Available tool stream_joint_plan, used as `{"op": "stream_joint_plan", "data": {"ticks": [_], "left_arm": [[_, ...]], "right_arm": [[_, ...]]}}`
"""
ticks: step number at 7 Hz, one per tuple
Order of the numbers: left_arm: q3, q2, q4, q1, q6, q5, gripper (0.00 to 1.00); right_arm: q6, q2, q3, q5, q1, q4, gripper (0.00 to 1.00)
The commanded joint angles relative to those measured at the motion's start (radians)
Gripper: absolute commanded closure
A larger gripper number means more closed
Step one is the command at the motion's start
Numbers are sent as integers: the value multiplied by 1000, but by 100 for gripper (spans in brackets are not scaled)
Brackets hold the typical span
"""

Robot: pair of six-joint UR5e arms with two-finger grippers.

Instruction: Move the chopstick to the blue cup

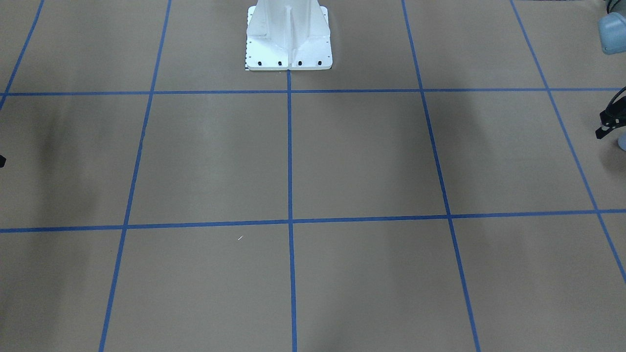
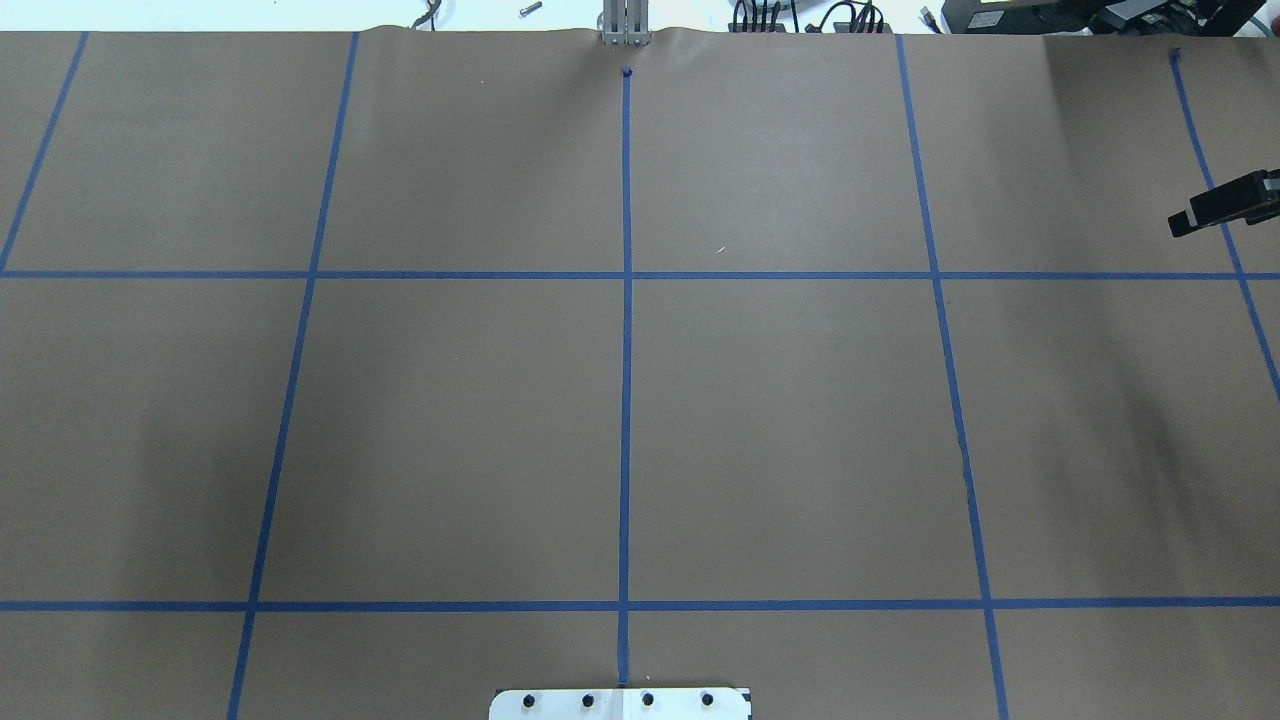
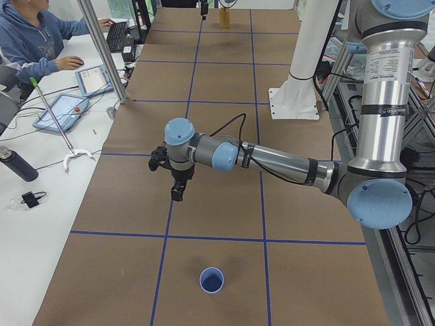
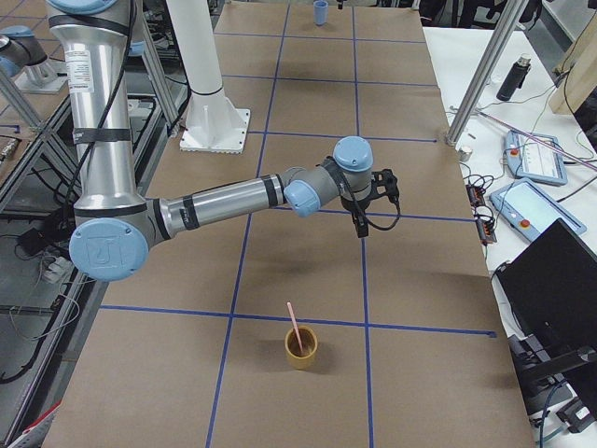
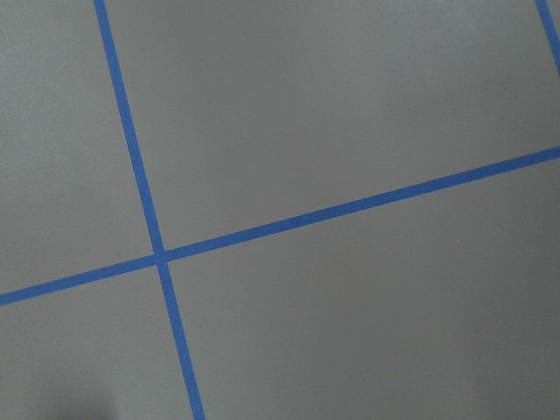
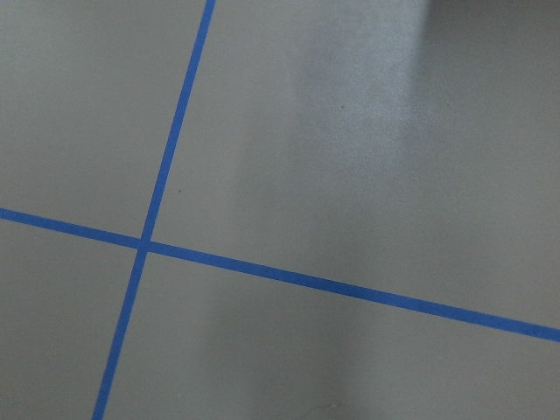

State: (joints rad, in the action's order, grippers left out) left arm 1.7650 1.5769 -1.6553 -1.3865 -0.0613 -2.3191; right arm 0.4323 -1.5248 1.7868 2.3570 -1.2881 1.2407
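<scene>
The blue cup (image 3: 211, 280) stands upright and empty at the table's left end; it also shows far off in the exterior right view (image 4: 321, 12). The pale pink chopstick (image 4: 294, 325) stands tilted in a tan cup (image 4: 300, 350) at the table's right end. My left gripper (image 3: 178, 193) hangs above the table, apart from the blue cup. My right gripper (image 4: 362, 227) hangs above the table, apart from the tan cup. Only an edge of each shows in the overhead view (image 2: 1215, 207) and the front view (image 1: 610, 120), so I cannot tell whether either is open or shut. Both wrist views show only bare table.
Brown paper with blue tape grid lines (image 2: 626, 275) covers the table. The white robot base (image 1: 288, 41) stands at the middle of the robot's side. A person (image 3: 34, 37) sits at a side desk with tablets and a dark bottle (image 3: 17, 164).
</scene>
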Motion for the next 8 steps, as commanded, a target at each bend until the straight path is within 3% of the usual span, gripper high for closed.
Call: {"op": "stream_joint_plan", "data": {"ticks": [1, 2, 4, 6, 8], "left_arm": [[-70, -8, -12, -6, 127, 0, 2], [-73, -50, -14, -52, 199, 0, 2], [-221, -64, -12, -195, 424, -17, 2], [-341, -64, -46, -207, 397, -45, 2], [-450, -80, -267, -206, 170, -42, 2]], "right_arm": [[80, -1, 5, 1, 12, -4, 0], [101, 0, 3, 2, 21, -4, 0], [141, 6, 2, -1, 41, -4, 0], [155, 11, 2, -1, 53, -4, 0], [192, 12, 2, -2, 78, -6, 0]]}}
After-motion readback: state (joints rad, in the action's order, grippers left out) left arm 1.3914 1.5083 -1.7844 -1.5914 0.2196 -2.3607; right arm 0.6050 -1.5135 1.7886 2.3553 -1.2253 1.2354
